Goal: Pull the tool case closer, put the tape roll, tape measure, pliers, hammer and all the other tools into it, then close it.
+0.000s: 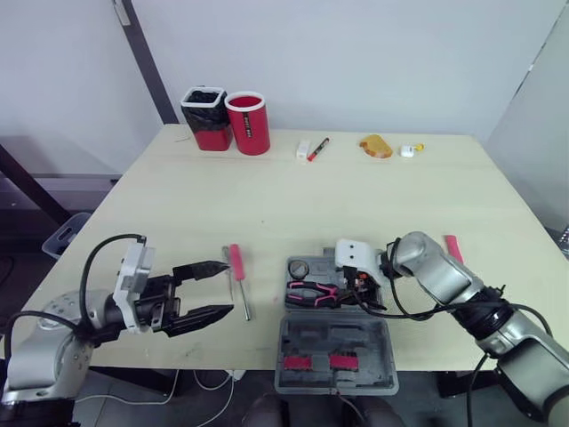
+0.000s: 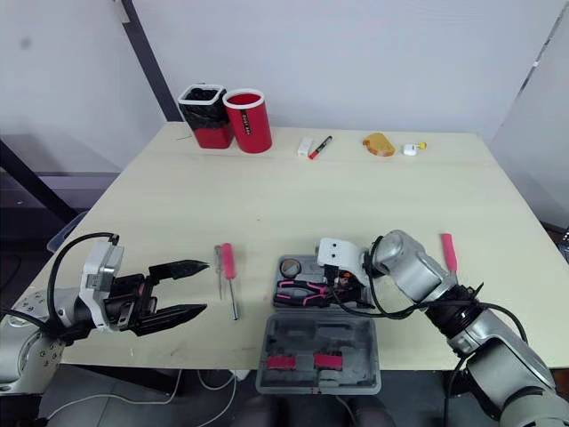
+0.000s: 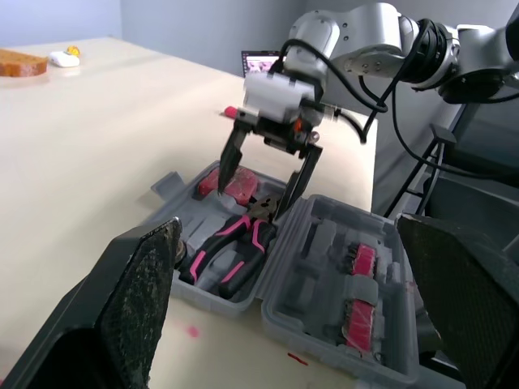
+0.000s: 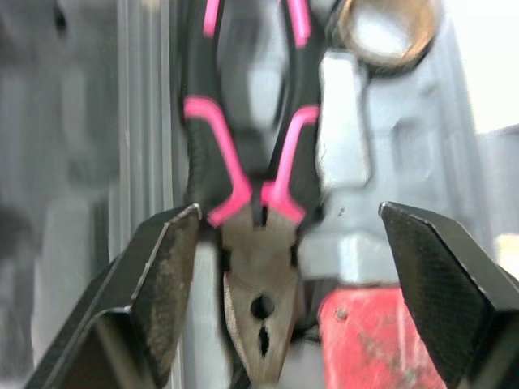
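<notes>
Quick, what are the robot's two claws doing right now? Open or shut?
Left claw: open, holding nothing.
Right claw: open, holding nothing, poised over the pliers in the tool case.

Head views overlook table point(image 1: 356, 205); wrist views share the tool case point(image 3: 320, 267).

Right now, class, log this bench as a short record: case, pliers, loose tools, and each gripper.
case: open, at the near edge of the table
pliers: lying in the case
screwdriver: on the table, left of the case
left gripper: open, empty, beside the screwdriver
right gripper: open, over the pliers' head
</notes>
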### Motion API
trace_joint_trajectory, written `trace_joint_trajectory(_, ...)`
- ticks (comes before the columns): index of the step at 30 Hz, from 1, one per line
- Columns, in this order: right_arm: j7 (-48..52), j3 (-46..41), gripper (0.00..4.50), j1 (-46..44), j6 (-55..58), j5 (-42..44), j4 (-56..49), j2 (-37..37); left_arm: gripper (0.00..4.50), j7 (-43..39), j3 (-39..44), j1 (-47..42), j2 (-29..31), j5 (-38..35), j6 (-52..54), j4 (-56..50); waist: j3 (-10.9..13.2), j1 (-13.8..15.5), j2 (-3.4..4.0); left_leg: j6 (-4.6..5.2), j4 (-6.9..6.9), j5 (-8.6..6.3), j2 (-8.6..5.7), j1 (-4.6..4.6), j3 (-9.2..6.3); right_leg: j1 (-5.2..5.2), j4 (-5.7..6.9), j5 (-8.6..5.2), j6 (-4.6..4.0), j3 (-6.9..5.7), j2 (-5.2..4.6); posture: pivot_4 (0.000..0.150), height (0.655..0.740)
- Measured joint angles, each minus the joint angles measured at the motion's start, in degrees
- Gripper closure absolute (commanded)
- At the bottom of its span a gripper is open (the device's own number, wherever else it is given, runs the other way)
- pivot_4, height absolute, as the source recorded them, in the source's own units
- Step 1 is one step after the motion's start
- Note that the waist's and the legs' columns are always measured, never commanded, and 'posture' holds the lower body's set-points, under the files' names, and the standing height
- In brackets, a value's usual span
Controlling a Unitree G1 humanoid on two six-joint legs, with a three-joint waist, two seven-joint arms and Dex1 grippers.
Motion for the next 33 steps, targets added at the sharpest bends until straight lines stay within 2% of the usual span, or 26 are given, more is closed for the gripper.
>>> trace_joint_trajectory(3, -1.4, -6.3, 2.06, 4.9, -3.8, 5.4, 0.3, 4.0, 0.0, 0.5, -0.1, 0.0, -0.1, 0.0, -0.1, -0.2, 0.0, -0.1, 0.04, 0.0, -0.02, 0.0, 0.01, 0.02, 0.01, 0.0, 0.01, 0.0, 0.0, 0.02, 0.01, 0.15, 0.74)
trace_joint_trajectory(8, -1.2, -9.0, 4.47, 12.1, -8.2, 7.9, 0.3, 5.4, 0.0, 0.8, -0.2, 0.4, -0.3, 0.0, -0.4, -0.3, 0.0, -0.1, 0.05, 0.0, -0.02, 0.0, 0.01, 0.01, 0.01, 0.02, -0.01, -0.01, 0.0, 0.02, 0.0, 0.15, 0.74)
trace_joint_trajectory(17, -2.1, -9.5, 4.47, 13.7, -14.4, 7.9, 4.0, 7.1, 0.0, 0.7, -1.3, 0.3, -0.3, 0.2, -1.4, -0.1, 0.0, -0.1, 0.07, 0.0, -0.02, 0.0, 0.01, 0.07, 0.01, 0.03, 0.0, -0.01, -0.01, 0.06, 0.01, 0.15, 0.74)
trace_joint_trajectory(26, -3.0, -7.5, 4.47, 13.3, -20.0, 3.0, 10.5, 7.3, 0.0, 1.0, -2.3, 0.1, -0.5, 0.3, -2.3, 0.3, 0.0, -0.1, 0.07, 0.0, -0.02, 0.0, 0.01, 0.12, 0.02, 0.05, 0.01, -0.01, -0.01, 0.08, 0.01, 0.15, 0.74)
trace_joint_trajectory(33, -2.9, -4.7, 4.47, 11.4, -22.0, 0.3, 14.3, 7.8, 0.0, 1.0, -2.4, 0.1, -0.5, 1.3, -2.7, 0.9, -0.3, -0.2, 0.03, 0.0, -0.34, 0.0, 0.02, 0.99, 0.09, 0.52, 0.01, -0.05, -0.06, 0.39, 0.01, 0.15, 0.74)
